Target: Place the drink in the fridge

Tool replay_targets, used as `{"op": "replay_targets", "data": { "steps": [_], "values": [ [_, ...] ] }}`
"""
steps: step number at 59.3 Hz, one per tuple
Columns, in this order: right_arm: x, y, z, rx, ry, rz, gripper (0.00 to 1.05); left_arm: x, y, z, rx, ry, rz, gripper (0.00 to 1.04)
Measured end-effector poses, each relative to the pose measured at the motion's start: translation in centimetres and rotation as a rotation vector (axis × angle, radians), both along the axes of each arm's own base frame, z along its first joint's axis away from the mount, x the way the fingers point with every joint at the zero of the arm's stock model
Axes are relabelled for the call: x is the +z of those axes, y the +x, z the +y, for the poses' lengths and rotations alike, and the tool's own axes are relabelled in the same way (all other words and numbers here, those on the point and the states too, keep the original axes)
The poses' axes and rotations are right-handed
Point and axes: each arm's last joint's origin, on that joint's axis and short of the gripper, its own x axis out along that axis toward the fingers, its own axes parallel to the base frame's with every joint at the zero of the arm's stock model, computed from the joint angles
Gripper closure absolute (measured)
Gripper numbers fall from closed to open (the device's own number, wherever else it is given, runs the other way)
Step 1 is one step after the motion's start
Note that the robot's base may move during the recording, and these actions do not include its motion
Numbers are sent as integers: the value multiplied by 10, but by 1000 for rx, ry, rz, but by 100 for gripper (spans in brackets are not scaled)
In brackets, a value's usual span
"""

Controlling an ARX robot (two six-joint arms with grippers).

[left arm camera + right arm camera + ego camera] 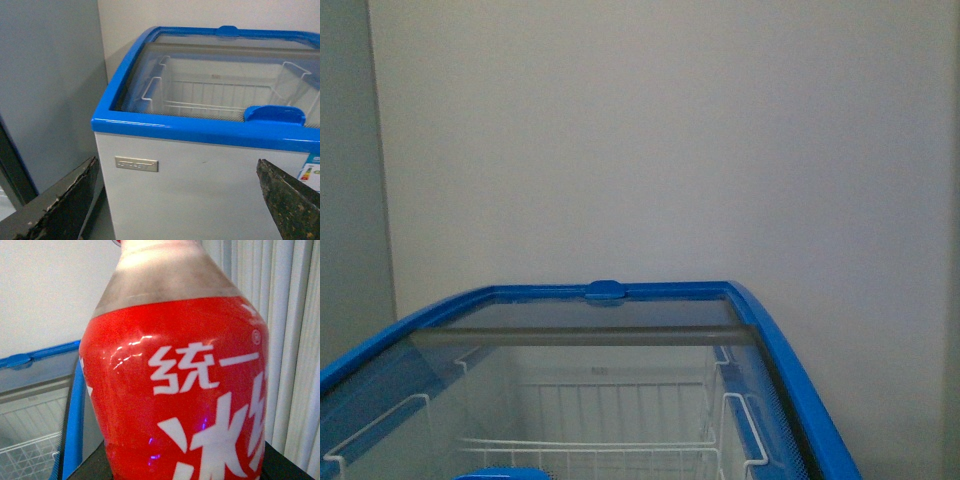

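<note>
Red-labelled plastic drink bottle [175, 390] held beside the white, blue-rimmed chest fridge [175, 131], not yet inside
The right gripper [185, 471] seems clamped on the bottle's base; the left gripper [176, 165] hangs fingers wide apart before the fridge; the sliding glass lid [610, 315] looks closed, so lowering now would likely strike glass; a slip off the blue handle [274, 114] could stall opening.

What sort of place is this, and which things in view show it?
Probably an indoor room, perhaps an office or shop corner: a glass-lidded chest freezer with wire baskets before a white wall, and vertical blinds behind the drink bottle.
</note>
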Motion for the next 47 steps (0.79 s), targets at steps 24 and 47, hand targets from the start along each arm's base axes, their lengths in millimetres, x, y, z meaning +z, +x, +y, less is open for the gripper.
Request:
{"op": "replay_targets", "data": {
  "steps": [24,47],
  "values": [
    [0,0,0,1,0,0,66,37,96,-9,-472,322,38,8],
    [0,0,0,0,0,0,66,27,150,-23,-652,796,11,8]
  ]
}}
